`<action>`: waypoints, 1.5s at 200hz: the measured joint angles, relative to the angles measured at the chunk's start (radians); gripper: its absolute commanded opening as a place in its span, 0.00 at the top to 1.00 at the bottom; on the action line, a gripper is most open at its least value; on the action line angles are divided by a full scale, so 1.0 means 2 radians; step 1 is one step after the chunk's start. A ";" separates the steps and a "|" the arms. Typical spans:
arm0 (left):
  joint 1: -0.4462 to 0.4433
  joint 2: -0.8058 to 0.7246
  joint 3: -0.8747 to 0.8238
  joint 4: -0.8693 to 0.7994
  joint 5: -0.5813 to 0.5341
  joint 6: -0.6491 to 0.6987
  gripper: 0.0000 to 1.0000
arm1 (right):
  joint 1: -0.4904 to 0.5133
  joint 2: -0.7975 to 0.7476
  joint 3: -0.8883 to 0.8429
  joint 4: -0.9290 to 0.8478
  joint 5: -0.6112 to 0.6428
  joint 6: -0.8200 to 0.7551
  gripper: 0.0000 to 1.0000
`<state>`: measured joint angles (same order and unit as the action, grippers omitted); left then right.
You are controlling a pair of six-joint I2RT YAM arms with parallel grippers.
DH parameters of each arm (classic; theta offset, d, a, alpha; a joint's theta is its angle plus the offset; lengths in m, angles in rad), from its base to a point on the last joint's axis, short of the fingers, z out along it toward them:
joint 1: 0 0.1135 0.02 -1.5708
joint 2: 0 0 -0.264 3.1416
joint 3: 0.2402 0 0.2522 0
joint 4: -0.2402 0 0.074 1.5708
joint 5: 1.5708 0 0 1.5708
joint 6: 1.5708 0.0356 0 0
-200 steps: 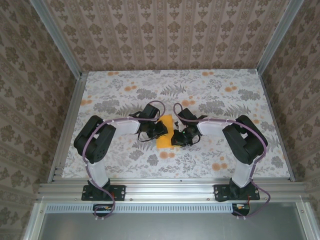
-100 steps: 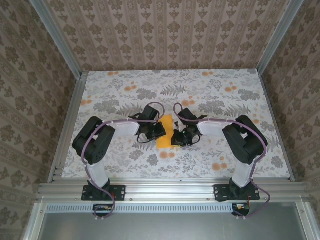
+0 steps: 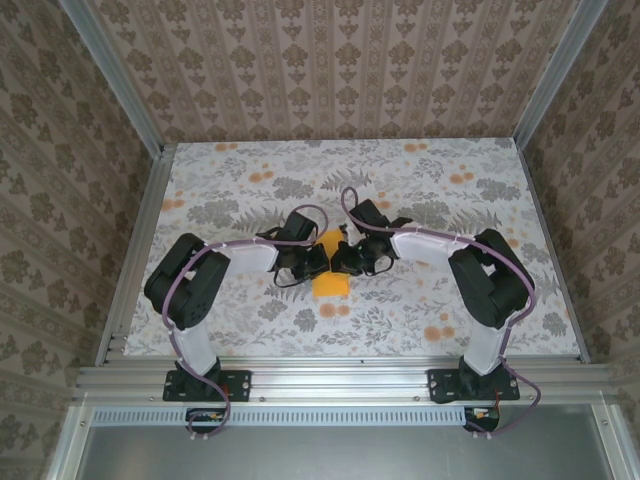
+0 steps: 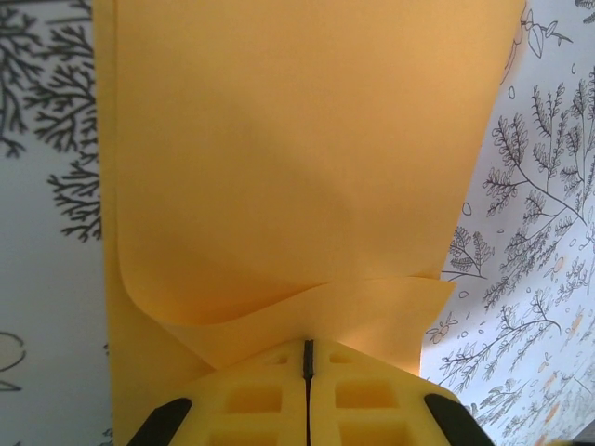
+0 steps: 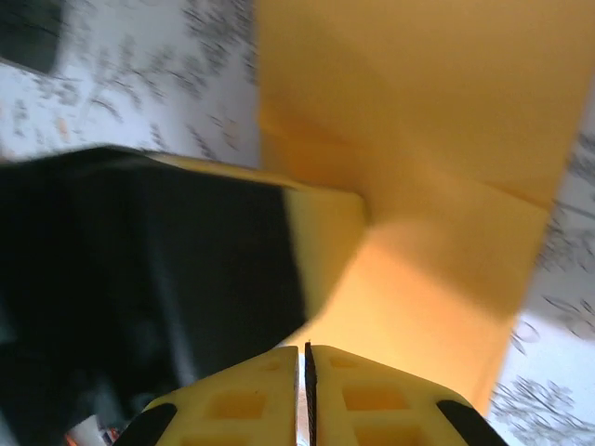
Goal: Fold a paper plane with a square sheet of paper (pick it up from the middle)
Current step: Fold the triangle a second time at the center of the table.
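Observation:
The square sheet of paper (image 3: 330,284) lies folded, bright orange, at the table's middle between my two grippers. In the left wrist view the sheet (image 4: 297,139) has a curled flap running up to my left gripper (image 4: 308,346), whose jaws are shut on that flap's edge. My left gripper (image 3: 318,262) sits at the paper's left side. My right gripper (image 3: 341,261) is over the paper's right part, close to the left one. In the right wrist view my right gripper (image 5: 305,351) is over the sheet, nearly shut, with no paper in it. The left gripper's black and yellow finger (image 5: 325,237) shows there.
The floral-print table (image 3: 450,200) stretches well beyond the paper on all sides. Aluminium rails (image 3: 135,260) and patterned walls bound it left, right and back. Both arms curve inward from the near edge, with purple cables along them.
My right gripper has moved up and left over the paper, closer to the left gripper. My left gripper's jaws have closed. Less of the orange paper shows from above.

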<state>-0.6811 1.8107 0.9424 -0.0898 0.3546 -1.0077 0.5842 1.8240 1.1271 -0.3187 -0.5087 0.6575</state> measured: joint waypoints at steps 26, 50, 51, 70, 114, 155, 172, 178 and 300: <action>0.003 0.000 0.000 -0.002 0.000 -0.007 0.96 | 0.003 0.015 0.021 -0.012 0.002 -0.002 0.89; 0.008 0.000 -0.003 0.002 0.005 -0.016 0.97 | 0.003 0.027 0.036 -0.021 0.002 -0.004 0.90; 0.009 0.000 -0.004 0.003 0.006 -0.017 0.97 | 0.003 0.028 0.036 -0.021 0.002 -0.003 0.90; 0.015 -0.001 -0.010 0.014 0.016 -0.026 0.99 | 0.003 0.034 0.045 -0.026 0.002 -0.004 0.92; 0.026 -0.001 -0.026 0.040 0.040 -0.047 1.00 | 0.004 0.036 0.046 -0.022 0.006 -0.005 0.93; 0.031 -0.001 -0.033 0.053 0.053 -0.051 1.00 | 0.005 0.028 0.028 0.004 0.010 -0.005 0.93; 0.032 -0.001 -0.035 0.057 0.056 -0.051 1.00 | 0.005 0.023 0.017 0.019 0.014 -0.005 0.93; 0.033 -0.001 -0.036 0.059 0.057 -0.051 1.00 | 0.006 0.023 0.014 0.023 0.014 -0.005 0.93; 0.036 -0.002 -0.037 0.061 0.059 -0.051 1.00 | 0.005 0.021 -0.033 0.057 0.035 0.003 0.92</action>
<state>-0.6094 1.8061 0.8680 0.0315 0.4728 -1.1091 0.5938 1.8656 1.0607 -0.2043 -0.4389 0.6632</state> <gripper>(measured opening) 0.056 0.077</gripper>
